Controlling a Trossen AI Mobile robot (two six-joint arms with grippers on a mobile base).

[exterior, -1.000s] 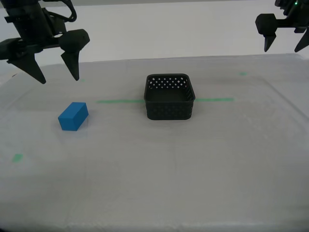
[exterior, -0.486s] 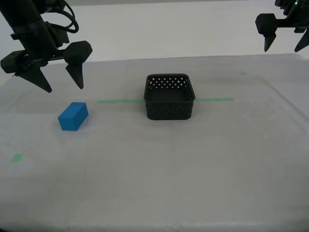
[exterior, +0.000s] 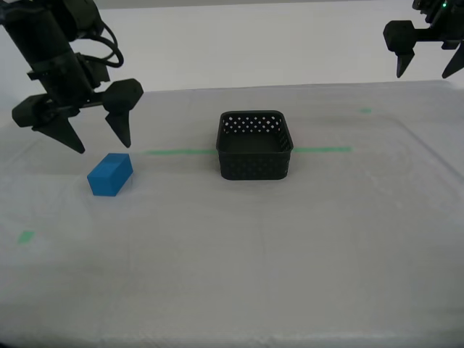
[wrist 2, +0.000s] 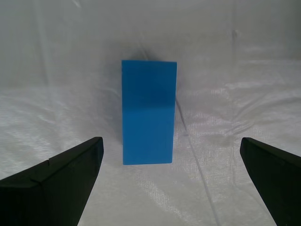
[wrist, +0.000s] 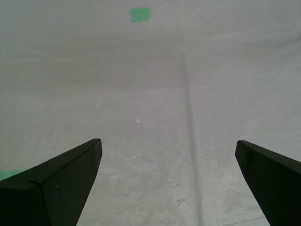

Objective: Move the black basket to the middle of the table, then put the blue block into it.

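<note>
My second gripper (exterior: 99, 139), jaws wide, is hovering above the blue block (exterior: 110, 175); an off-centre descent risks knocking it aside.

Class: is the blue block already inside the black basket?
No. The blue block lies on the table, apart from the black basket.

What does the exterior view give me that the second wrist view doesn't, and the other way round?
Exterior only: the basket on the green tape line, empty, and my first tool open, high at that view's right. Second wrist only: a close look at the block's top face lined up between the open fingers. Both show the block on the table with my second tool open above it, not touching.
</note>
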